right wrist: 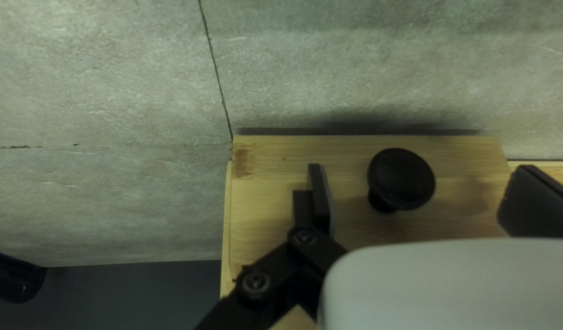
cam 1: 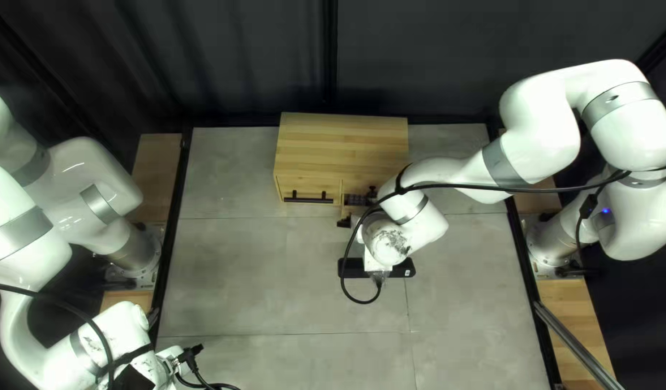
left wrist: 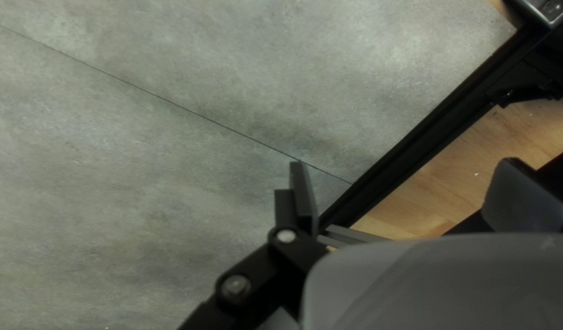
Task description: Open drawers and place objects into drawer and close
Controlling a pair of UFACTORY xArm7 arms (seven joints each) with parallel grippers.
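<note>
Wooden cabinet (cam 1: 340,141) at far side of table (cam 1: 239,274). Right gripper (right wrist: 420,168) at its right front, fingers wide, 1 round black knob (right wrist: 400,178) between them, nearer 1 finger; no grip seen. Step in hand, I judge: working the knobbed drawer (right wrist: 336,153). It seems to stand partly out, some dark items (cam 1: 358,198) showing beside the right wrist, too hidden to name. Whether these are the objects to be stowed, cannot tell; 0 others picked out on the table.

Next move, if opening: centre on the knob, close, draw toward the near side; if closing, push far. Off-centre closing could slip or skew the drawer.

Left of it, 1 black bar handle (cam 1: 309,198), its front looks shut.

Left gripper (left wrist: 403,164) over the near left table edge, fingers wide, 0 held; looks parked.

In the way: right wrist covers part of the cabinet front; 1 black cable (cam 1: 484,186) loops near side of it, could snag.
</note>
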